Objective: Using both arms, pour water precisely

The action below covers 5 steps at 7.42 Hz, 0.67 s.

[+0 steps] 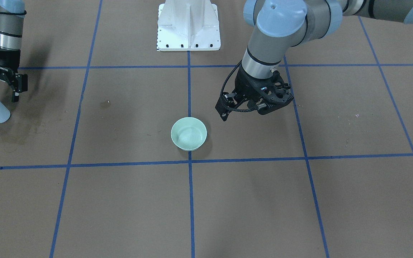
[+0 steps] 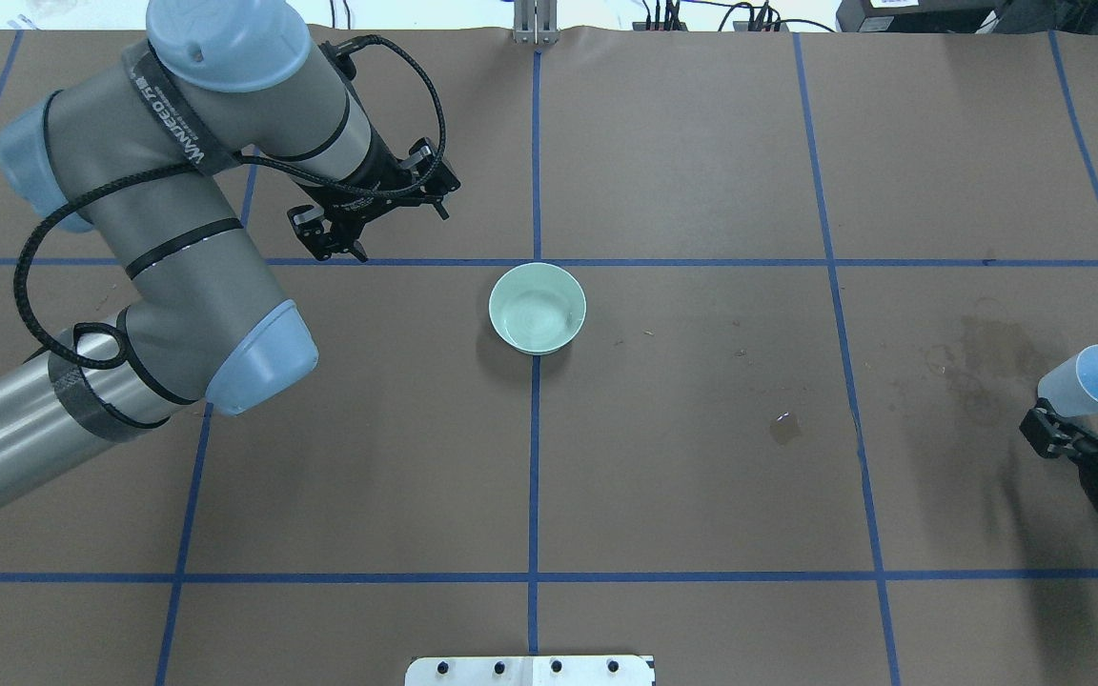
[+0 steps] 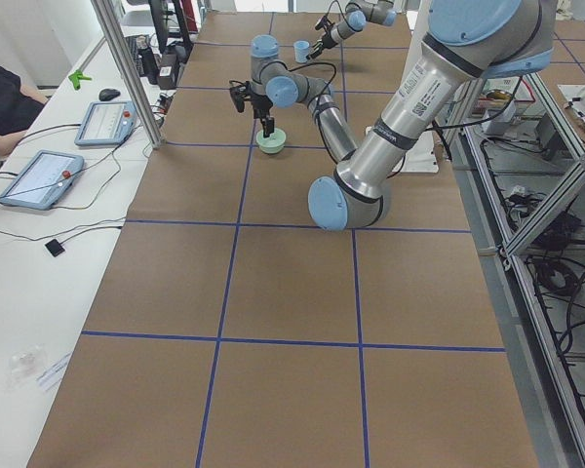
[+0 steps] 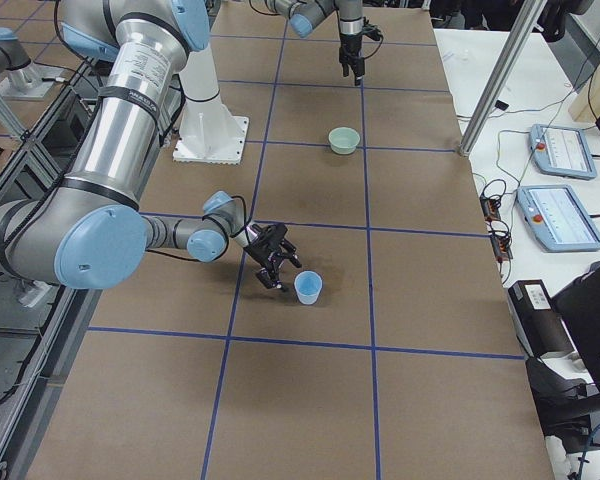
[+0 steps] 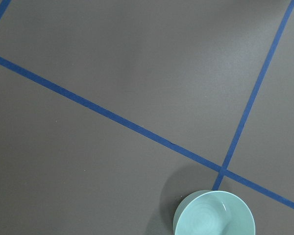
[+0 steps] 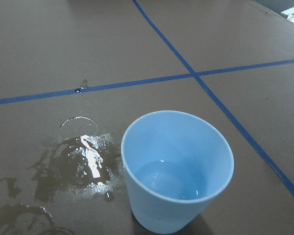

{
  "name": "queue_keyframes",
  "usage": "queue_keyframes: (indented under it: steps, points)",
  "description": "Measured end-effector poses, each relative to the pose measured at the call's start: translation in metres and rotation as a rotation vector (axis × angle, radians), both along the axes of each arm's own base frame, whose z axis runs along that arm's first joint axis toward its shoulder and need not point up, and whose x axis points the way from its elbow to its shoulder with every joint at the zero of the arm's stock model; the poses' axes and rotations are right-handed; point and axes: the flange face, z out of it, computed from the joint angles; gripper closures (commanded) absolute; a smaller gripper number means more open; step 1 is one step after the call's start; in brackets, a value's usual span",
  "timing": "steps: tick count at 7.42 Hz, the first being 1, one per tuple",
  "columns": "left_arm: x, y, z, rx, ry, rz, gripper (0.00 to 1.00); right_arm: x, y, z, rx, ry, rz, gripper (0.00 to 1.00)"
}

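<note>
Checking the right wrist view first: the blue cup (image 6: 176,171) stands upright on the brown table (image 2: 701,143), long axis vertical, mouth facing up. A shallow layer of water (image 6: 169,182) sits in its bottom. I only see that liquid in this view; in the overhead view the cup is at the right edge and its inside looks plain blue. Left of the cup in the wrist frame there's a wet patch (image 6: 88,161) with bright glints.

The right gripper (image 1: 1,89), upper left of the front view, has its fingers spread and holds nothing. The cup is just below it, and I can't tell whether they touch.

The left gripper (image 2: 392,229), upper left of the overhead frame, also looks spread and empty. It hangs near the green bowl (image 2: 538,308) at centre. The left wrist view shows no fingers, just the bowl at the bottom edge beside crossing blue tape lines (image 5: 137,128).
</note>
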Motion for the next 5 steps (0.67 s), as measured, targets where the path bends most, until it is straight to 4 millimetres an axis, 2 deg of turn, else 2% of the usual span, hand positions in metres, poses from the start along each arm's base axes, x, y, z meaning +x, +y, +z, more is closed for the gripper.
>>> queue_keyframes:
  steps: [5]
  points:
    - [0.001,0.001,-0.001,-0.002,0.003,0.0,0.0,-0.007,-0.007,0.022,0.052,0.046,0.033,0.01]
